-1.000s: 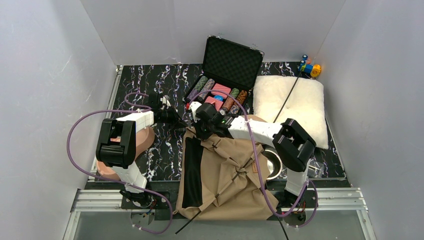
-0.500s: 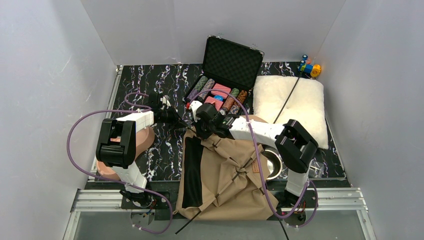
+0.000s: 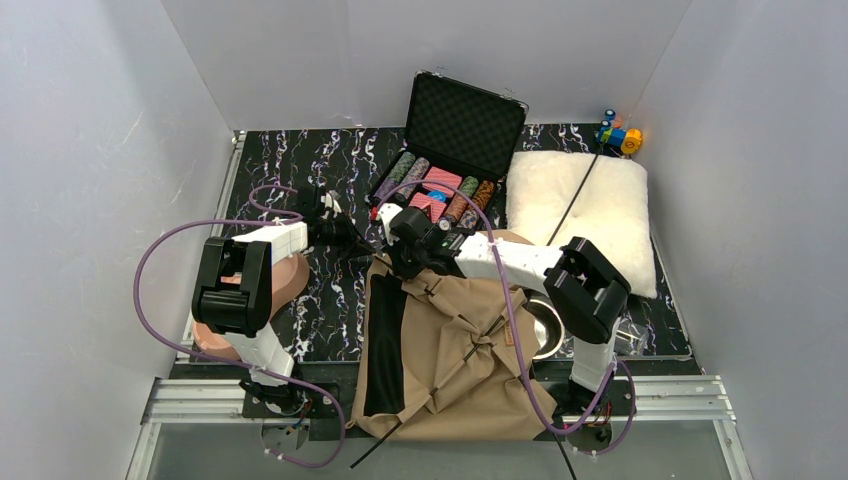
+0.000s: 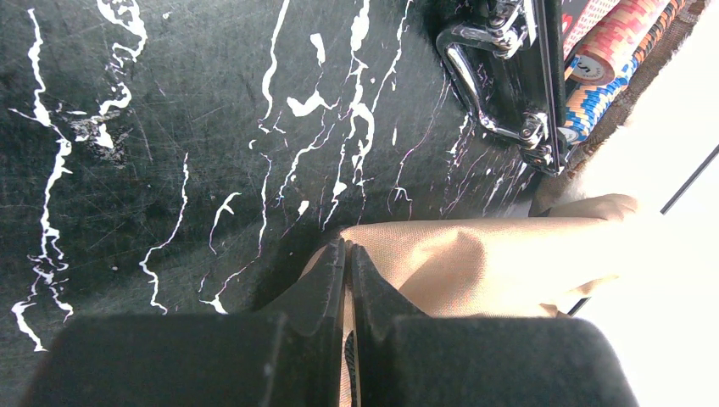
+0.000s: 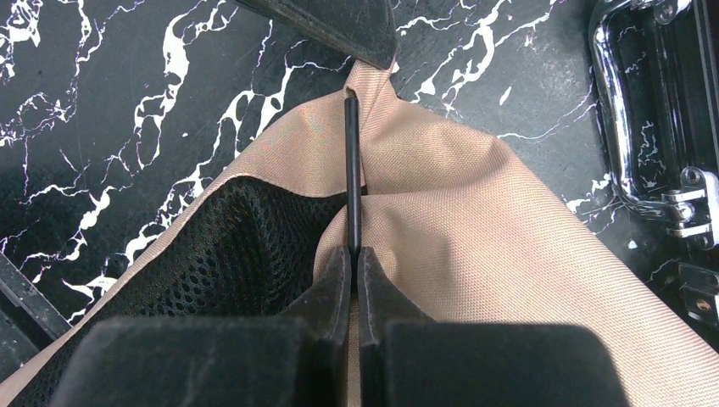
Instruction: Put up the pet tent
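The pet tent (image 3: 450,340) lies flat and collapsed on the near middle of the table, tan canvas with a dark mesh panel (image 3: 385,340) and thin black poles crossing it. My left gripper (image 3: 366,250) is at its far left corner. In the left wrist view the gripper (image 4: 348,248) is shut on the edge of the tan fabric (image 4: 475,263). My right gripper (image 3: 397,262) sits right by that corner too. In the right wrist view it (image 5: 353,252) is shut on a thin black pole (image 5: 352,170) that runs into the corner of the canvas (image 5: 492,246).
An open black case of poker chips (image 3: 450,150) stands behind the tent, its metal handle (image 4: 483,76) close to the grippers. A fluffy white cushion (image 3: 585,205) with a loose black pole (image 3: 572,205) lies back right. There is a metal bowl (image 3: 545,325) right and a brown bowl (image 3: 290,275) left.
Almost nothing: both grippers keep their grips at the tent's far left corner, and the right arm's elbow has only wavered slightly.
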Controlling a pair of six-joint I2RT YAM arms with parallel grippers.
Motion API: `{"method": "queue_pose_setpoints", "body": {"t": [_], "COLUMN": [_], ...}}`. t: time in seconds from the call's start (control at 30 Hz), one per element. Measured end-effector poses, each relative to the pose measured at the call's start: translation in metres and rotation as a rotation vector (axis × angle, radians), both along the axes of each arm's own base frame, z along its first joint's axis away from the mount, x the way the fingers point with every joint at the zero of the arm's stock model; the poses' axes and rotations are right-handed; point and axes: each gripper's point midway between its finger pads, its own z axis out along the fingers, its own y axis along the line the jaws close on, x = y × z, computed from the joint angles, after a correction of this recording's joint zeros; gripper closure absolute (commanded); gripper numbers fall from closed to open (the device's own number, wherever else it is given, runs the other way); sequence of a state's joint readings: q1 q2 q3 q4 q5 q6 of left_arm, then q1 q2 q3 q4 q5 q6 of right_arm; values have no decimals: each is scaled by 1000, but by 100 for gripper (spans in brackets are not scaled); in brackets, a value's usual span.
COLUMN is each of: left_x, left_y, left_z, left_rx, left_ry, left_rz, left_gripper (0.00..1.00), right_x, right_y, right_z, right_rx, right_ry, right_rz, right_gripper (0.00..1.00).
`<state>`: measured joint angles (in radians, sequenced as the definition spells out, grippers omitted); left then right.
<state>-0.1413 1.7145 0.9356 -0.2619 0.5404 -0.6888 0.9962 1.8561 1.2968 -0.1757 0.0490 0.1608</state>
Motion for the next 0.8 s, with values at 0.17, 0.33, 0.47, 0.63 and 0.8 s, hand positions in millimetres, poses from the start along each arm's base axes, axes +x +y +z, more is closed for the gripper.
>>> {"method": "queue_pose_setpoints", "body": {"t": [0.17,0.33,0.47,0.63,0.8], "left_x": [0,0,0,0,0], "left_y": [0,0,0,0,0], "left_z": [0,0,0,0,-1], "left_rx": [0,1,1,1,1], "left_ry": [0,0,0,0,2], "left_rz": [0,0,0,0,0], "left_gripper": [100,100,100,100,92], "right_x": [0,1,2,4,6], "right_y": [0,2,4,4,4], "right_z": [0,-4,-8,-8,-8], "right_rx": [-4,-22,-36,-39,-41], "right_ry": [2,16,29,31,28], "right_rz": [-1,-3,-12,-27,-52], "right_gripper": [99,99,99,99,99]}}
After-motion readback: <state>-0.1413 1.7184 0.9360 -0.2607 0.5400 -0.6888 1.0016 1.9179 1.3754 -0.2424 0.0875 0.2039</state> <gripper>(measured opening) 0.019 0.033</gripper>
